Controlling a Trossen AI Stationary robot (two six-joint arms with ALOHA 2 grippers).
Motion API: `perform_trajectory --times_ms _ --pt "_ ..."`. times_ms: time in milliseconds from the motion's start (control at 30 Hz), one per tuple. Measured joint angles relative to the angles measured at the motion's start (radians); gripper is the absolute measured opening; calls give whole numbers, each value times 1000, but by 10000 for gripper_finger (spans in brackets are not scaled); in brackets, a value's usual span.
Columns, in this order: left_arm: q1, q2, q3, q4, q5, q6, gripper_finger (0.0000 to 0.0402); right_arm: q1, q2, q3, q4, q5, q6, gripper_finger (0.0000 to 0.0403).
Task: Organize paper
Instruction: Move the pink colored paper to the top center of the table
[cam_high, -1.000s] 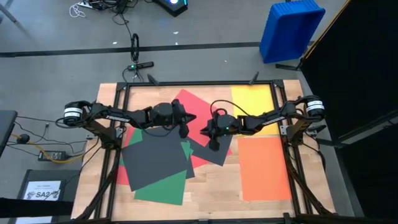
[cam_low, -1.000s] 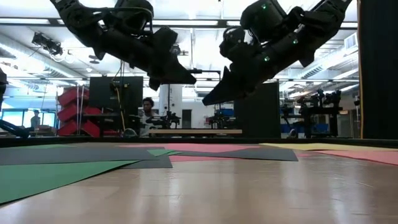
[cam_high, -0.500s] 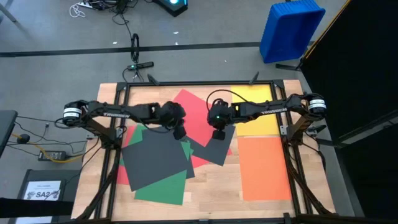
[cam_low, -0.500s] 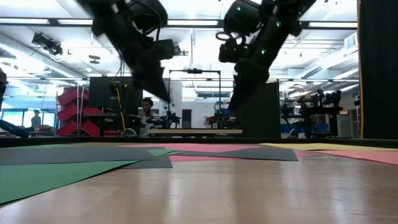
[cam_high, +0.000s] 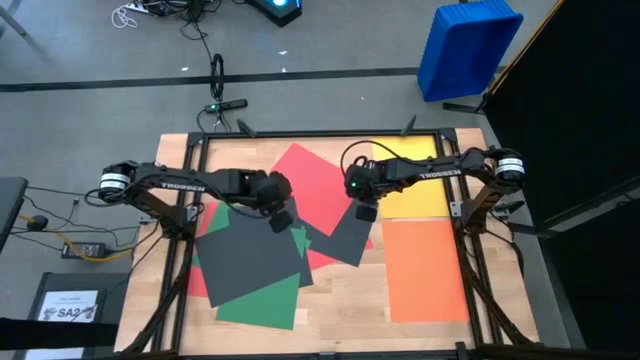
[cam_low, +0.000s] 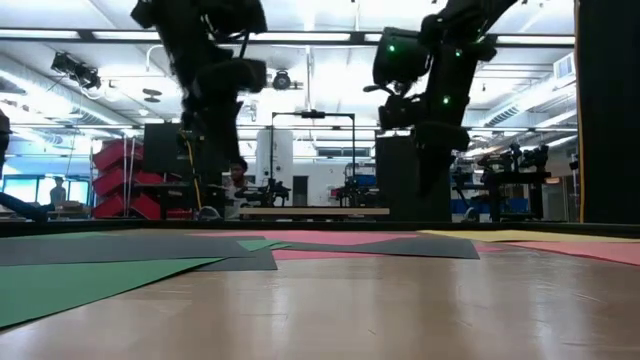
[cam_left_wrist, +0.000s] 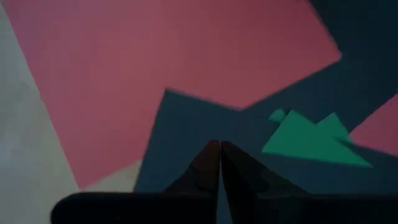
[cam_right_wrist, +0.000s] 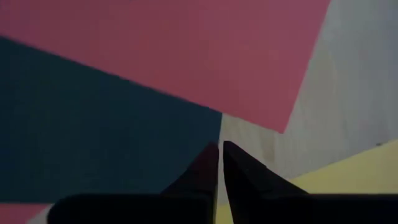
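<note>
Right now the paper (cam_high: 300, 235) lies fanned over the table's middle, below both arms. The left gripper (cam_high: 281, 219), fingers pressed together and empty, hangs over a dark sheet (cam_left_wrist: 186, 134). The right gripper (cam_high: 366, 211), likewise closed and empty, hovers at the red sheet's (cam_right_wrist: 186, 56) corner beside the yellow one (cam_high: 410, 175).

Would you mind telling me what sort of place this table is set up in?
It looks like a robotics lab or open workshop. The low view shows more framed rigs and monitors behind the table, under an industrial ceiling with strip lights. From above, cables and a blue bin lie on a bare floor.
</note>
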Motion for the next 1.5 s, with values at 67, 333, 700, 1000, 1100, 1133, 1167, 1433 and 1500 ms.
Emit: perform_trajectory --times_ms 67,333,700,1000,1100,1133,1167,1433,1500 --pt "0 0 -27 9 13 -44 0 -10 0 -21 40 -13 10 0" --pt "-19 1 -140 68 28 -197 0 -22 0 -110 108 -45 43 0" --pt "-20 1 -188 100 83 -196 0 -5 23 -147 175 -169 77 0" --pt "-20 7 -189 104 180 -210 0 54 154 -98 212 -192 94 0" --pt "-20 19 -189 99 184 -219 0 71 162 -72 210 -216 115 0" --pt "-20 21 -189 100 184 -219 0 77 160 -62 206 -230 122 0" --pt "-20 24 -189 97 185 -219 0 82 159 -53 203 -254 128 0" --pt "-20 45 -189 106 186 -219 0 151 167 -19 290 -393 148 0" --pt "-20 44 -189 115 185 -219 0 165 167 -20 333 -404 154 0"
